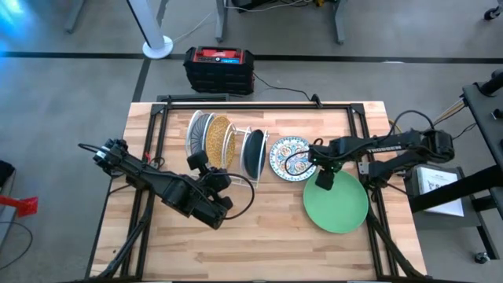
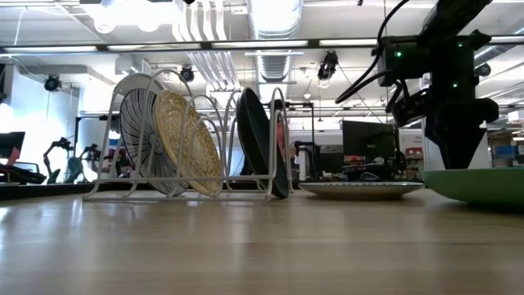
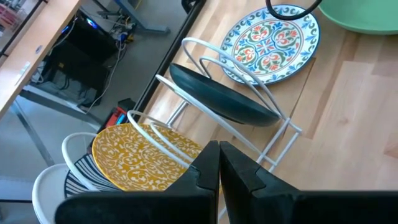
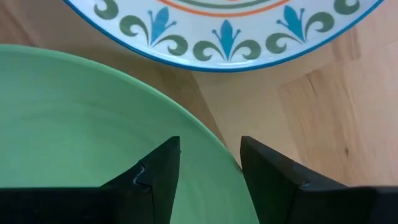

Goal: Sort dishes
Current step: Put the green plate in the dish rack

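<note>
A white wire rack (image 1: 236, 135) stands at the table's middle with a striped white plate (image 1: 201, 134), a mustard-yellow plate (image 1: 218, 140) and a dark teal plate (image 1: 253, 153) upright on their edges in its slots. To its right, a white plate with a blue floral pattern (image 1: 287, 157) lies flat. A light green plate (image 1: 342, 206) lies flat nearer the front right. My right gripper (image 4: 210, 149) points down, open, at the green plate's far-left rim. My left gripper (image 3: 219, 152) is shut, hanging just in front of the rack (image 3: 205, 46). My right gripper comes from above with one finger (image 4: 155, 171) over the inside of the green plate's far-left rim (image 4: 202, 134) and the other finger (image 4: 267, 168) outside it over the table. Whether either finger touches the rim I cannot tell. The plate lies flat on the table.
A red and black box (image 1: 220, 69) sits on the floor behind the table. The floral plate (image 4: 230, 37) lies close beside the green plate's rim. Bare wood (image 1: 259, 251) stretches along the near edge. A printed sheet (image 1: 436, 185) lies off the right edge.
</note>
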Available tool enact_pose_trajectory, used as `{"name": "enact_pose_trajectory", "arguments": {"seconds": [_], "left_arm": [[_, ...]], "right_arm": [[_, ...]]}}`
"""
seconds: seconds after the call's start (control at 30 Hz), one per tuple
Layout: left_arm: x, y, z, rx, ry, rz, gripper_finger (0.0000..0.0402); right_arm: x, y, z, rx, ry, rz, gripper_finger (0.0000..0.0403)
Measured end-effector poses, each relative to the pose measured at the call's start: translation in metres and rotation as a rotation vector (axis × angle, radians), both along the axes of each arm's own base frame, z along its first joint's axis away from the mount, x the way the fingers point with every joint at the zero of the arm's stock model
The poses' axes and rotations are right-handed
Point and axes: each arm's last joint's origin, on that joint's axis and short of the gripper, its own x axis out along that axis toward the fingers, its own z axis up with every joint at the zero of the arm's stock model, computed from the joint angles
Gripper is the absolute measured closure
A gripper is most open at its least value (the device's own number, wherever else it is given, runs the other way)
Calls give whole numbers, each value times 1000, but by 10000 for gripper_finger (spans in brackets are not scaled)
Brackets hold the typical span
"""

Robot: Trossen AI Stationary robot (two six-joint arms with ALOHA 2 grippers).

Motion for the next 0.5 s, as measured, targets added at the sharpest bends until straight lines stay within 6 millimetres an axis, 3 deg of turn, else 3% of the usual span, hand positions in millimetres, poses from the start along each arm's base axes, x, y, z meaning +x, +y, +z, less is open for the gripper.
{"name": "enact_pose_trajectory", "arguments": {"seconds": [0.17,0.4,0.5], "left_arm": [[0,0,0,-1,-2,-1,401],[3,-2,1,-19,-36,-1,401],[4,-3,1,-27,-50,-1,401]], "right_arm": [[1,0,-3,11,15,3,286],[3,1,-8,49,39,10,389],[3,1,-5,36,15,4,394]]}}
